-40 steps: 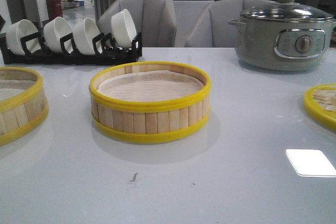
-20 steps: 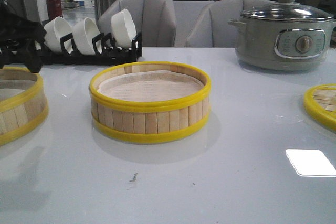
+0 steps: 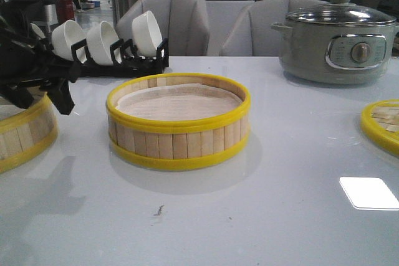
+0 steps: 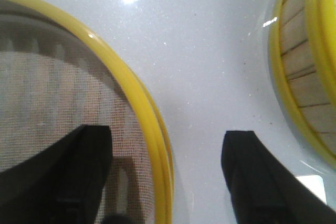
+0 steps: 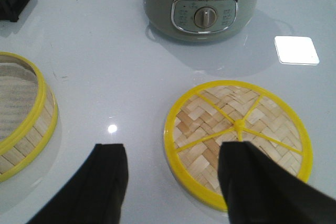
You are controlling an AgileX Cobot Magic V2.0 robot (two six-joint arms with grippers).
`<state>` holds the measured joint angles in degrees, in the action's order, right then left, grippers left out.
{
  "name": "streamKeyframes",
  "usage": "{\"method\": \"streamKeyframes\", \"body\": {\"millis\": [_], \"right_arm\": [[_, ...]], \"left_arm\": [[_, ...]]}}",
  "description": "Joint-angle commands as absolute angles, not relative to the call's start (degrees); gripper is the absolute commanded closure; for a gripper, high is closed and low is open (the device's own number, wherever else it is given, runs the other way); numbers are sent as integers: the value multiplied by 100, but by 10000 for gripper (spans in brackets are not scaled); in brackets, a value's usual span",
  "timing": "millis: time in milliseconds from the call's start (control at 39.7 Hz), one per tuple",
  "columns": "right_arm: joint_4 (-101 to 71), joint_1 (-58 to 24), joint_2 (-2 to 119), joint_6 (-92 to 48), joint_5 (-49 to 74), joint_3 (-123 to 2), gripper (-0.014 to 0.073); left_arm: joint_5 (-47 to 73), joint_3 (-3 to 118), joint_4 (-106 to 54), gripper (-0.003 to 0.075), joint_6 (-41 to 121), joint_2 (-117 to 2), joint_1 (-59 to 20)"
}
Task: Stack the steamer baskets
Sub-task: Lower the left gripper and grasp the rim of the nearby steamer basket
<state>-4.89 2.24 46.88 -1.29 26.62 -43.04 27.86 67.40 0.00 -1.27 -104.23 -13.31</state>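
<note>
Nearest on the pale worktop, a small dark fleck just in front of the centre basket. Centre basket upright, pale liner inside, slat wall between yellow rims, nothing stacked on it. Left of centre basket and apart from it, the left basket, partly cut by the frame edge. Above left basket's right-hand rim, left gripper spread wide and holding nothing: one finger over the mesh liner inside left basket, the other over bare worktop outside the rim, so straddling the yellow rim; contact with the rim not discernible. In the left wrist view, centre basket's wall well clear of the outer finger. Right of centre basket, well apart, the woven lid flat on the worktop, yellow spokes meeting at a hub. Right gripper open and empty, hanging above the worktop with the lid under one finger and the other finger over bare surface. Behind centre basket to the left, a black rack of white bowls. Behind to the right, a grey-green pot with glass lid. Farthest, beyond the worktop edge, two grey chairs.
</note>
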Motion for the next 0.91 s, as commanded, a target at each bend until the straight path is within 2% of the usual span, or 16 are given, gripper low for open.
{"method": "streamKeyframes", "body": {"millis": [0,227,302,378,453,529,605,882], "right_arm": [[-496,248,4668,-117,2230,-4519,99],[-496,248,4668,-117,2230,-4519,99],[-496,248,4668,-117,2226,-4519,99],[-496,248,4668,-117,2204,-4519,99],[-496,248,4668,-117,2187,-4519,99],[-496,248,4668,-117,2187,-4519,99],[-496,248,4668,-117,2187,-4519,99],[-496,248,4668,-117,2187,-4519,99]], "left_arm": [[2512,6920,-49,224,-113,-10305,-1358],[2524,6920,-49,227,-113,-10429,-1358],[2524,6931,-49,257,-113,-10429,-1358],[2524,6931,-49,339,-113,-10429,-1346],[2524,6931,-49,472,-113,-10429,-1338],[2536,6931,-36,645,-113,-10429,-1338],[2536,6931,0,617,-113,-10429,-1338],[2907,7232,-36,634,-113,-10372,-1349]]}}
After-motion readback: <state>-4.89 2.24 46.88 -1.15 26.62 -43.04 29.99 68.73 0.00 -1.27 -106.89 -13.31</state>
